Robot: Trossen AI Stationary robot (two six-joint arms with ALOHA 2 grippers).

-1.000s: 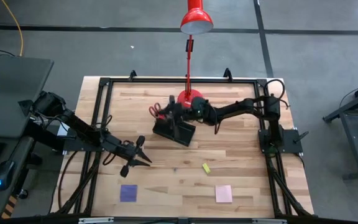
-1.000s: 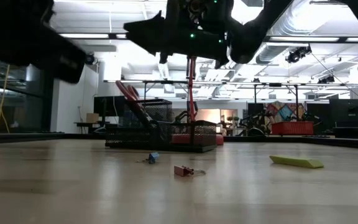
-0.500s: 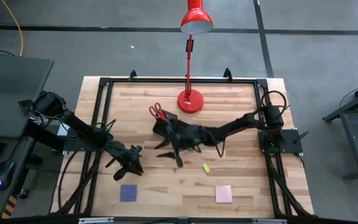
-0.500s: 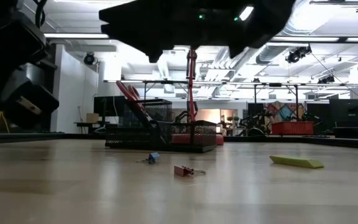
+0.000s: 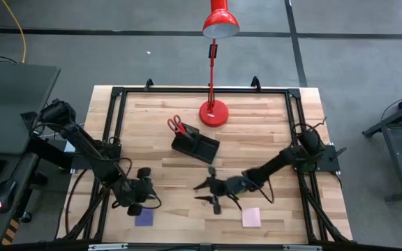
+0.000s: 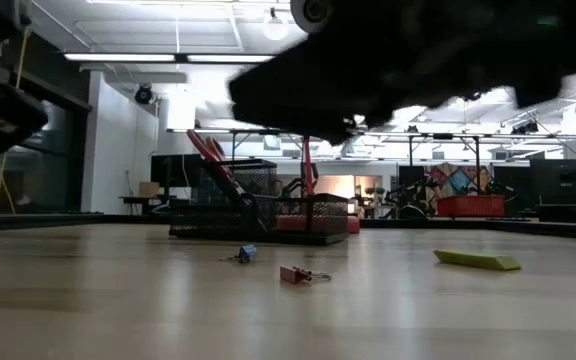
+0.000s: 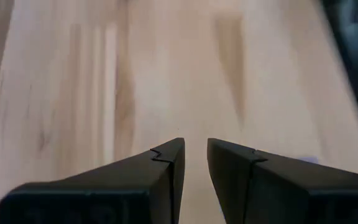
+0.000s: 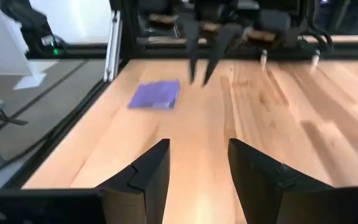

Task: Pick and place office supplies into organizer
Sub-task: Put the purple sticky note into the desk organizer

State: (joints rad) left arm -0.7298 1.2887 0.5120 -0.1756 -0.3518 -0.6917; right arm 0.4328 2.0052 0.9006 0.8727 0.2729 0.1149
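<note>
The black organizer (image 5: 195, 146) stands mid-table, and the red-handled scissors (image 5: 176, 125) stick up out of its far-left end. A purple pad (image 5: 144, 217) and a pink pad (image 5: 250, 217) lie flat near the near edge. My left gripper (image 5: 139, 200) hovers just far-left of the purple pad, fingers pointing down and a little apart (image 7: 195, 155). My right gripper (image 5: 211, 193) is open (image 8: 199, 158), above the near middle of the table and pointing toward the table's left at the purple pad (image 8: 156, 94). The yellow block is hidden in the high view.
The red lamp's base (image 5: 213, 113) stands behind the organizer. In the low view, a blue clip (image 6: 247, 254), a red clip (image 6: 293, 274) and a flat yellow-green piece (image 6: 478, 261) lie on the wood. A black frame rail (image 5: 117, 125) borders the table.
My right gripper has swung from above the organizer toward the near edge and now hangs between the two pads. My left gripper has moved toward the near edge, closer to the purple pad, and tipped its fingers downward. The objects have stayed put.
</note>
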